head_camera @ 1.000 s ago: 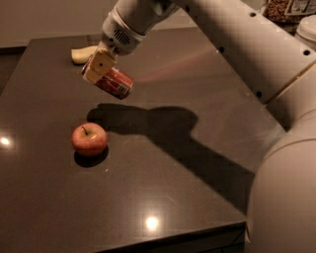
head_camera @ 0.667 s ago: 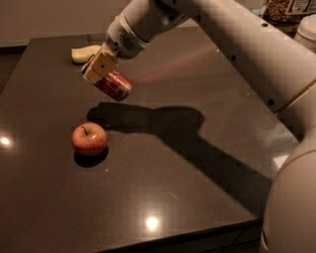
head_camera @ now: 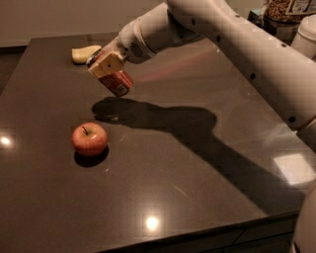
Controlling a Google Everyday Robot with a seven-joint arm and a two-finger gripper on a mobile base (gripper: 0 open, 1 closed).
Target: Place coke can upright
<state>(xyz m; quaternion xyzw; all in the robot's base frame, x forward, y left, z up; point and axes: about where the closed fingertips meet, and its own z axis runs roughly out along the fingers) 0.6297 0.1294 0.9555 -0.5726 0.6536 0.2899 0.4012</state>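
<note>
My gripper (head_camera: 107, 69) hangs over the left part of the dark table (head_camera: 163, 188), above and a little right of the red apple (head_camera: 89, 138). It is shut on the coke can (head_camera: 116, 82), a red can with white lettering. The can is tilted, its silver top end up and to the left behind the tan finger pad (head_camera: 107, 63). The can is held in the air; its shadow falls on the table below.
A pale yellow sponge-like object (head_camera: 85, 53) lies at the far left of the table. Jars and containers (head_camera: 284, 15) stand off the table's far right corner. My white arm (head_camera: 237, 44) stretches in from the right.
The arm has shifted slightly, carrying the can a little to the right. The can stays gripped and tilted. The apple has not moved.
</note>
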